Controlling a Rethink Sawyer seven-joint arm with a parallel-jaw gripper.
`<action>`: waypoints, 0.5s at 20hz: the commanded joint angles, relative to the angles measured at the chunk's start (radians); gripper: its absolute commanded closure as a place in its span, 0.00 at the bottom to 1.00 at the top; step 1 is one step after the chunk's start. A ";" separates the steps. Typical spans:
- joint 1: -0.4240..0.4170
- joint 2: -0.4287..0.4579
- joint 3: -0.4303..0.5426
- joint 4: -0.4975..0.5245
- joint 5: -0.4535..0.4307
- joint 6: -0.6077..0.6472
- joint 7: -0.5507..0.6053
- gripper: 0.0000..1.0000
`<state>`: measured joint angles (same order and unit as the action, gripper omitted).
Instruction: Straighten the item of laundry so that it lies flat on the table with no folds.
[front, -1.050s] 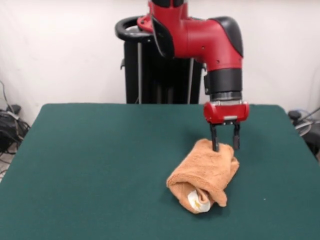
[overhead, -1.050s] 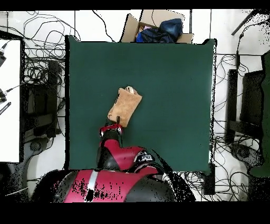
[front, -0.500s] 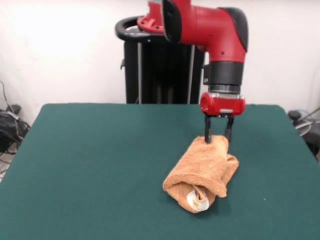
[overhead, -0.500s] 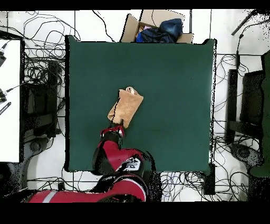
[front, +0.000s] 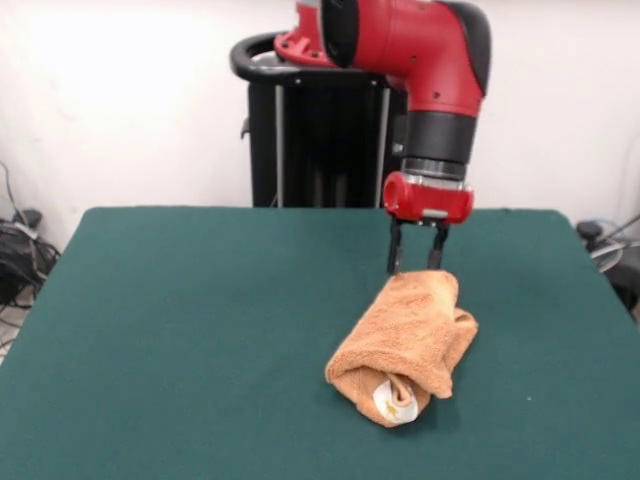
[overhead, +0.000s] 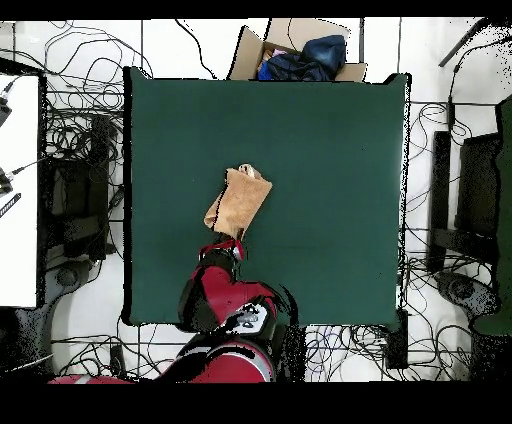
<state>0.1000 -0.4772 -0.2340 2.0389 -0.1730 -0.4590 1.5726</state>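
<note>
Towel (front: 405, 345) bunched on table (front: 180, 330), just below open hand (front: 416, 262).

The table (overhead: 320, 150) fills the middle of the view, a dark green rectangle. The item of laundry (overhead: 238, 202) lies bunched in a folded, elongated bundle left of the table's centre, its long axis running from 1 o'clock to 7 o'clock. The red arm (overhead: 222, 295) reaches in from 6 o'clock, its end just at the bundle's 6 o'clock end. A cardboard box (overhead: 300, 50) with dark blue cloth sits beyond the table's 12 o'clock edge, and cables (overhead: 80, 130) litter the floor around.
</note>
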 joint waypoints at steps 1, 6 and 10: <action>-0.056 0.011 0.071 -0.102 -0.055 0.040 0.123 0.00; -0.089 0.019 0.111 -0.098 -0.093 -0.033 0.163 0.00; -0.106 0.031 0.132 -0.095 -0.105 -0.130 0.200 0.00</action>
<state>0.0233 -0.4746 -0.2247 2.0383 -0.2516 -0.4824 1.5726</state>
